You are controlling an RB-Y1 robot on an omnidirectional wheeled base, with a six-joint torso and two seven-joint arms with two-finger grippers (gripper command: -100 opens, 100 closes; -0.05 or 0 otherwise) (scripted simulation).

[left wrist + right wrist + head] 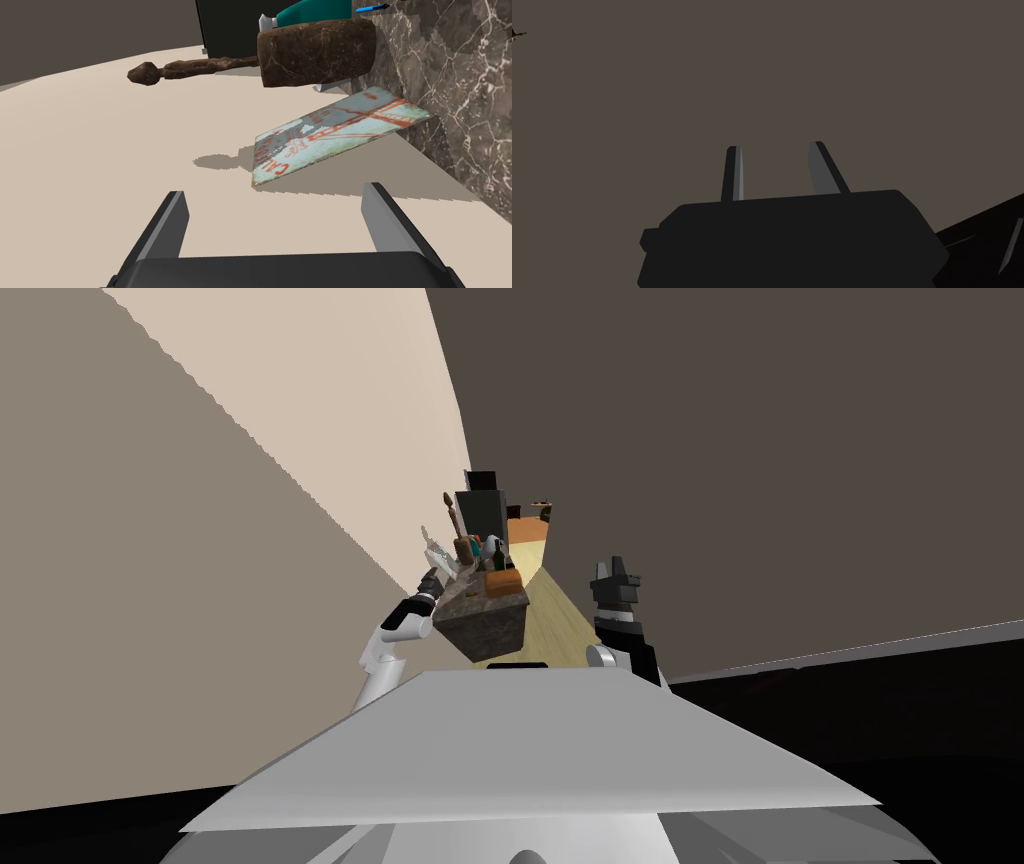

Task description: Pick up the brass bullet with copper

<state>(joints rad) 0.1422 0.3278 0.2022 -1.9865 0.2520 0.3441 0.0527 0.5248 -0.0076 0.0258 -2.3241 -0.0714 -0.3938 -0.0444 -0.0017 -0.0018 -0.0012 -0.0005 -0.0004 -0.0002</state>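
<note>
At the left side of the dark marbled table [490, 628], close to the beige wall [250, 538], my left gripper [275, 187] hung released, its fingers wide apart with nothing between them. Just beyond them a weathered sign [340, 132] with a red bridge slanted out from the marbled top. Past it lay a brown wooden mallet [315, 52], with a teal thing [310, 12] and a blue pen [372, 8] behind its head. Among the clutter I could not tell where the brass bullet was. My right gripper [615, 573] stood raised to the table's right, apart from it, fingers slightly parted and holding nothing.
</note>
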